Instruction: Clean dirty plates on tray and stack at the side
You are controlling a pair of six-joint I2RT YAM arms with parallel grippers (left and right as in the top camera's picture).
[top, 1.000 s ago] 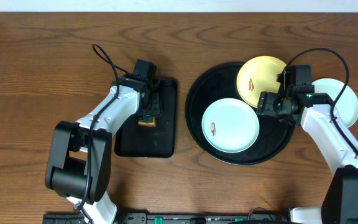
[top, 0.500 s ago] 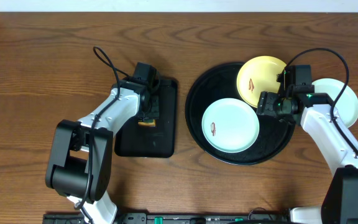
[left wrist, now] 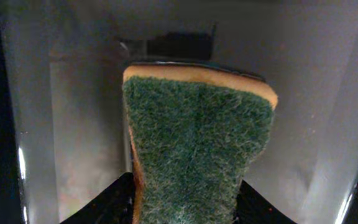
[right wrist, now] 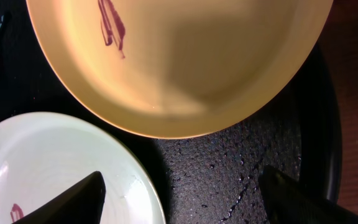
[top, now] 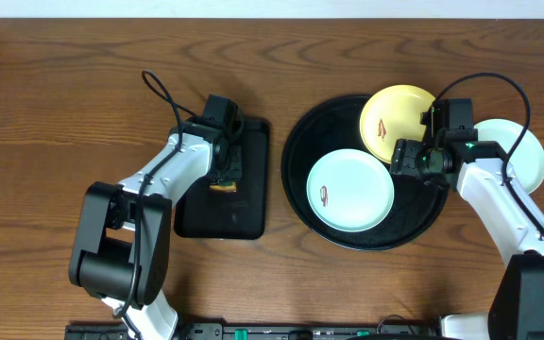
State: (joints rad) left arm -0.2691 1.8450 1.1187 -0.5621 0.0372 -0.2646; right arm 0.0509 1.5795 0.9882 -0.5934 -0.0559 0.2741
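The round black tray holds a pale mint plate with a small reddish smear and a yellow plate with a reddish smear, leaning on the tray's far rim. A second pale plate lies on the table right of the tray. My right gripper is open and empty over the tray between the yellow plate and the mint plate. My left gripper is shut on a green and yellow sponge over the rectangular tray.
A smaller rectangular black tray lies left of the round tray, under my left gripper. Brown wooden table lies all round. A black cable loops above the left arm.
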